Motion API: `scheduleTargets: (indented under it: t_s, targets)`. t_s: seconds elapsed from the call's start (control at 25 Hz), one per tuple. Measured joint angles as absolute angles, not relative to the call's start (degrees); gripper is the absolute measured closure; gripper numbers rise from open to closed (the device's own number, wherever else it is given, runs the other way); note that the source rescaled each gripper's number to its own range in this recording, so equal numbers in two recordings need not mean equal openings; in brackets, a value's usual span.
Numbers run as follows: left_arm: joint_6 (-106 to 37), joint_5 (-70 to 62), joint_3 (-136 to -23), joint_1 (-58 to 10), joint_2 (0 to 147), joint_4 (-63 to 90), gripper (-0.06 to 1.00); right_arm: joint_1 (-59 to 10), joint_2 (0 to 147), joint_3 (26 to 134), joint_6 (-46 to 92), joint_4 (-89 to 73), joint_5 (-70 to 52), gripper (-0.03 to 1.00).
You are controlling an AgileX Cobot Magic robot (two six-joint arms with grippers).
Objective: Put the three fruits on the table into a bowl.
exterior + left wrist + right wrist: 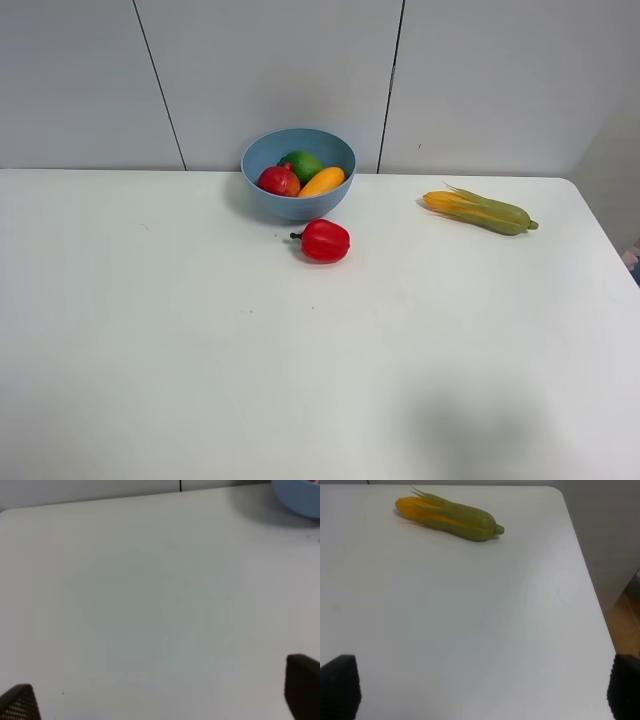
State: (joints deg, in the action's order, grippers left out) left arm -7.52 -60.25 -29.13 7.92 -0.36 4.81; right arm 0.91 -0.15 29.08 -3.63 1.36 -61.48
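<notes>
The light-blue bowl [298, 187] sits at the rear of the white counter [200, 330] and contains the green fruit [303, 163], mango [323, 181] and pomegranate [279, 181]. A red bell pepper [325, 241] lies just in front of the bowl; a corn cob [480, 211] lies well to the right. Both jaws stand released and empty over bare counter.
</notes>
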Motion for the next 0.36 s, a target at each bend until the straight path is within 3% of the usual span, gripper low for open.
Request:
scheduleTargets:
  t_s: [0.36]
  targets:
    - [-7.5, -60.3, -29.1, 7.9, -0.4, 4.8, -0.03, 0.9, -0.2, 29.1, -3.6, 1.4, -61.5, -0.03]
